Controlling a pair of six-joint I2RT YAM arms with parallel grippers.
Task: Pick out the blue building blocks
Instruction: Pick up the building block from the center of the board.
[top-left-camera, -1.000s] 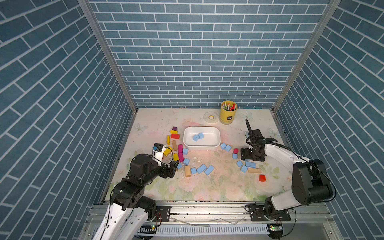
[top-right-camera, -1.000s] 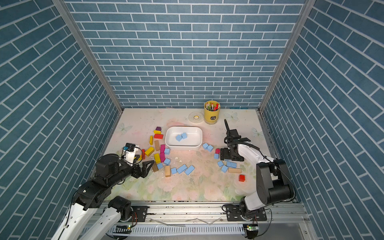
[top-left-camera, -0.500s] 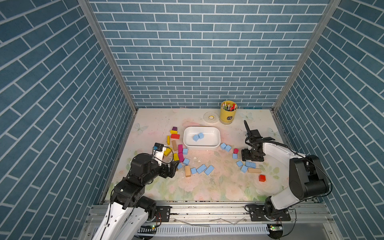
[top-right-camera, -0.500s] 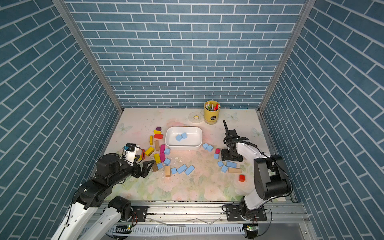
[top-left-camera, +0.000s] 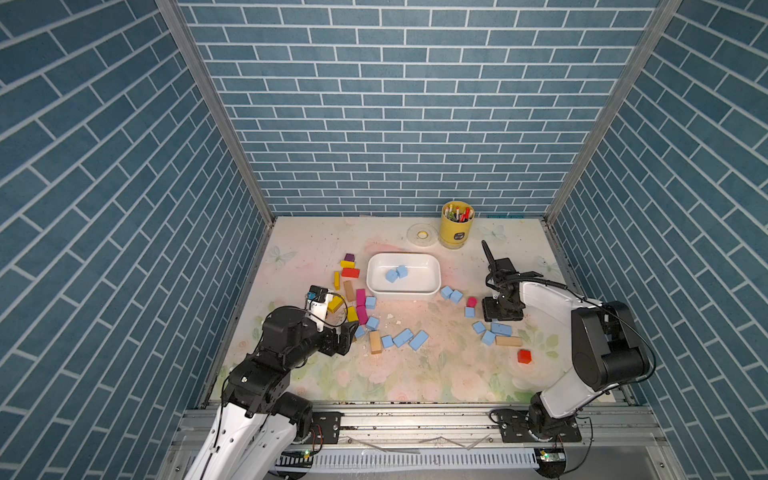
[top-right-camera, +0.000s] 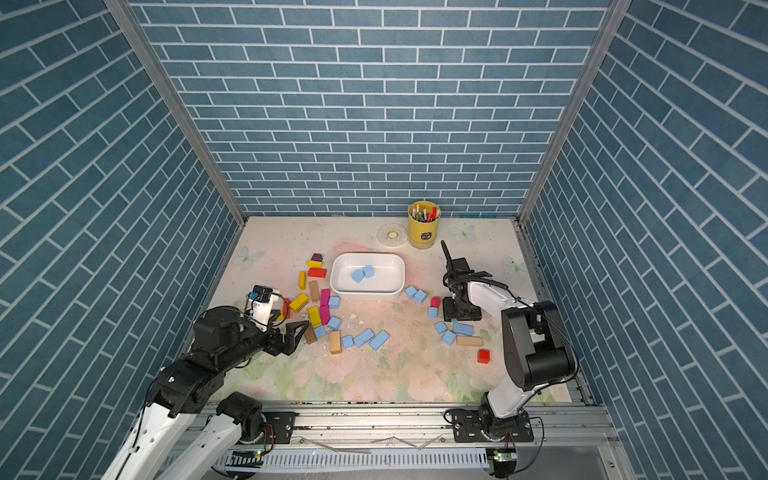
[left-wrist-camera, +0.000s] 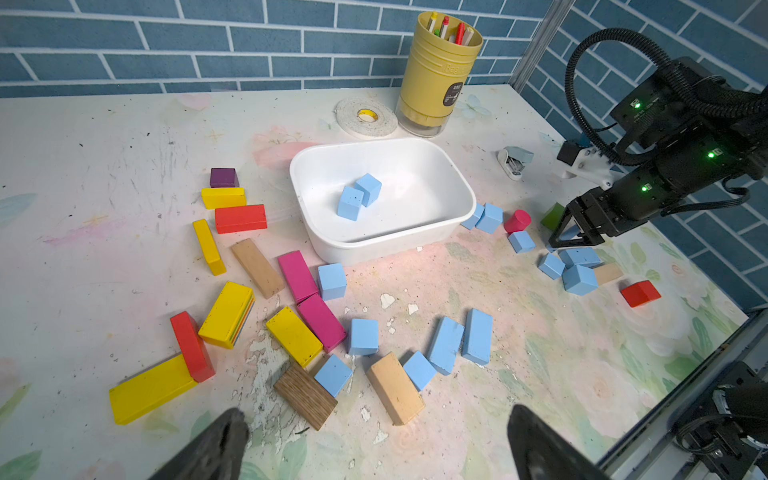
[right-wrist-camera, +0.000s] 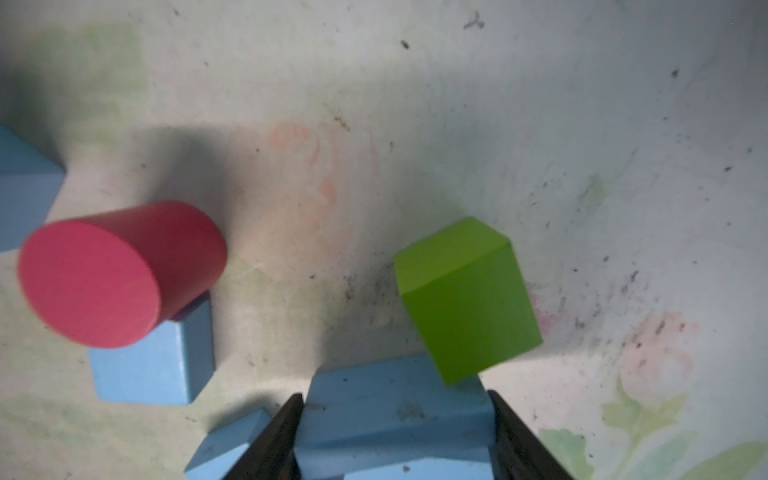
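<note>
Right gripper (right-wrist-camera: 394, 395) is clasping a blue brick (right-wrist-camera: 395, 424) across its two side faces, fingers (right-wrist-camera: 274, 449) seemingly touching both, while the brick is lying flat on the floral tabletop (right-wrist-camera: 415, 124) just beside a green cube (right-wrist-camera: 465, 299). It is looking like painted wood: probably light, rigid, slightly slick, so flat opposite faces are offering the surest hold. Neighbouring blocks (right-wrist-camera: 153, 365) are crowding it, and blue-tiled walls (top-left-camera: 374, 124) are enclosing the table; two blue cubes (top-left-camera: 397, 274) are sitting in the white tub (top-left-camera: 434, 266).

The matte light sky-blue block (right-wrist-camera: 395, 424) between the fingers of the right gripper (right-wrist-camera: 394, 397) runs off the picture's edge, one corner behind a green wooden cube (right-wrist-camera: 465, 299). A blurred magenta wooden cylinder (right-wrist-camera: 104, 274) covers part of another light blue cube (right-wrist-camera: 141, 370).
</note>
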